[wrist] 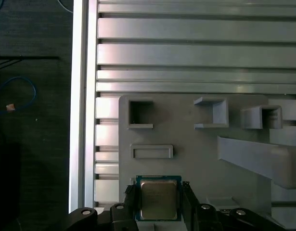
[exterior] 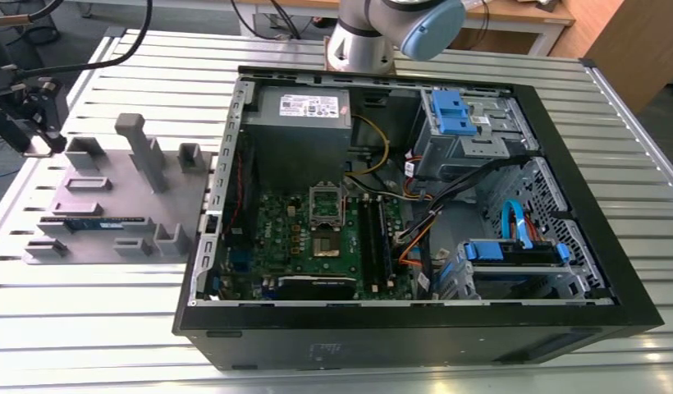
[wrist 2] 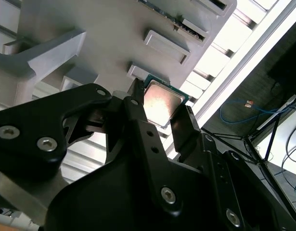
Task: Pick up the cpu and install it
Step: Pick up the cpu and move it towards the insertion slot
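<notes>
Fingers are pressing opposite edges of the cpu, apparently gripping it, over the grey fixture on the worktop, at the exterior view's left of the computer case.

Parked at the exterior view's upper left, gripper pointing down, black fingers pinched onto the cpu edges.

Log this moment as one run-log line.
stage: pick | gripper: shut on cpu | where: at grey fixture tray edge, exterior view's left | pc case: apart, exterior view's right | lift: cannot tell
</notes>
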You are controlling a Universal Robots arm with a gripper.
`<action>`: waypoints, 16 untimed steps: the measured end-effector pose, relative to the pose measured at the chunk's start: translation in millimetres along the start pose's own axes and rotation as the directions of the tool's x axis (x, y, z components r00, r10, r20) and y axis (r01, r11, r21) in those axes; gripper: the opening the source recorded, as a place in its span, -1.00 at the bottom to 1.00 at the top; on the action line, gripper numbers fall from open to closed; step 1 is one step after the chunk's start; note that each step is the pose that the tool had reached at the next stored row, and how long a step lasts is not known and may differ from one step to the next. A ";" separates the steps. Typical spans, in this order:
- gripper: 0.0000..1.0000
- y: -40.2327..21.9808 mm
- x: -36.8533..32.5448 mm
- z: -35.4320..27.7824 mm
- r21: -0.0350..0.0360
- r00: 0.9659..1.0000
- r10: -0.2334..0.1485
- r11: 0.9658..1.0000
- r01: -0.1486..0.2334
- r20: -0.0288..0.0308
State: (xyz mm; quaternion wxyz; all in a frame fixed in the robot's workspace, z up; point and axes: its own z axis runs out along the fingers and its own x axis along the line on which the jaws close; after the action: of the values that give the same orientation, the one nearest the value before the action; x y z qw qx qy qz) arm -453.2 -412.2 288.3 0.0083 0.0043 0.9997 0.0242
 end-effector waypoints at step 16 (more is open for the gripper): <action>-0.06 1.6 -0.5 -32.9 0.000 1.000 0.000 1.000 0.000 0.000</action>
State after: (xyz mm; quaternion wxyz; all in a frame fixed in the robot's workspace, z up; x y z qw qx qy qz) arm -453.2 -412.1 321.2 0.0083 0.0043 0.9997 0.0241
